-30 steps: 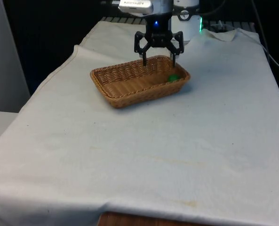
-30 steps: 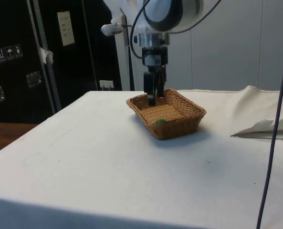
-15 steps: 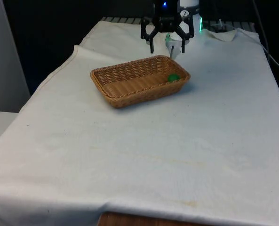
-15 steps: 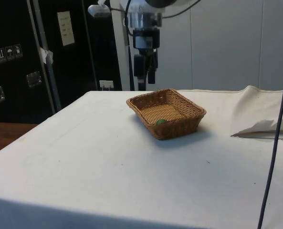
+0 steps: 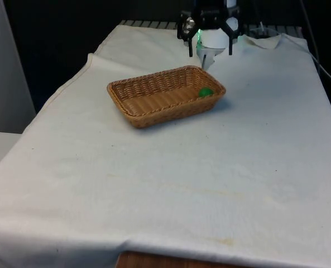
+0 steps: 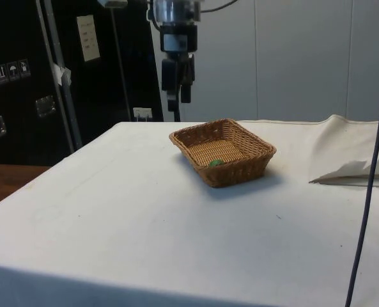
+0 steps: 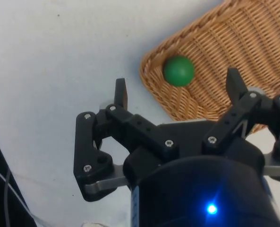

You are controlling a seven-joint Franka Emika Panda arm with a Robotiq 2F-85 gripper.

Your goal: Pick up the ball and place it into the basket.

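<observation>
Ball (image 5: 205, 92), green, lies in the basket (image 5: 154, 100) corner at the front view's right, the gripper (image 6: 176, 86) hangs above the bench (image 6: 144, 224) from the side, and its fingers (image 7: 121, 92) stand apart, empty.

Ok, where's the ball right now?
The ball lies in the basket, in its corner at the front view's right; the gripper is open above and behind it.
</observation>
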